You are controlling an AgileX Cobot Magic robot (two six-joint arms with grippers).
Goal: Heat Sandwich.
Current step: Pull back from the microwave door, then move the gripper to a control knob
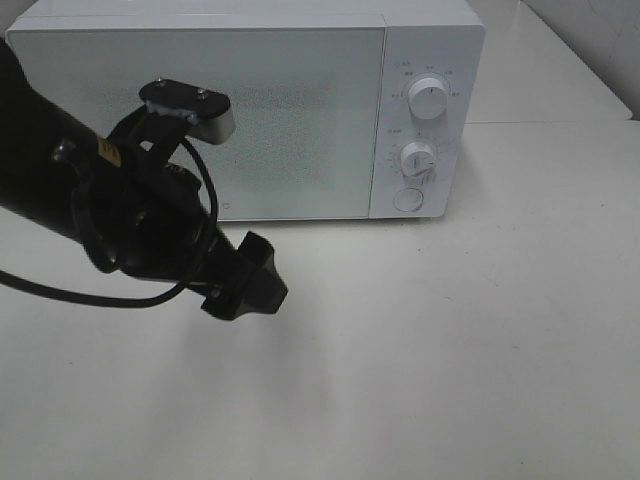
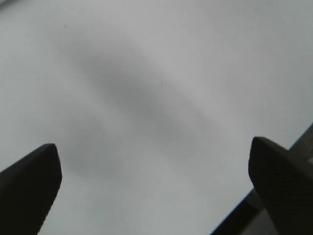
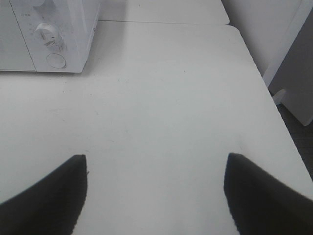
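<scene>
At 12 o'clock in the exterior view, the microwave (image 1: 250, 110) stands closed; the sandwich shows in no view, presumably loaded inside with heating unconfirmed, while the left gripper (image 2: 152, 144), at 8 o'clock, and right gripper (image 3: 156, 156) are spread and empty.

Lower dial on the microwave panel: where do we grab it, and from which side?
Pinch the lower dial across its round rim. Come straight at the front face of the microwave: the dial sticks out from that panel, just above the round button, with bare panel around it. The right pincer is open and looks toward that end, so it probably suits best.
</scene>
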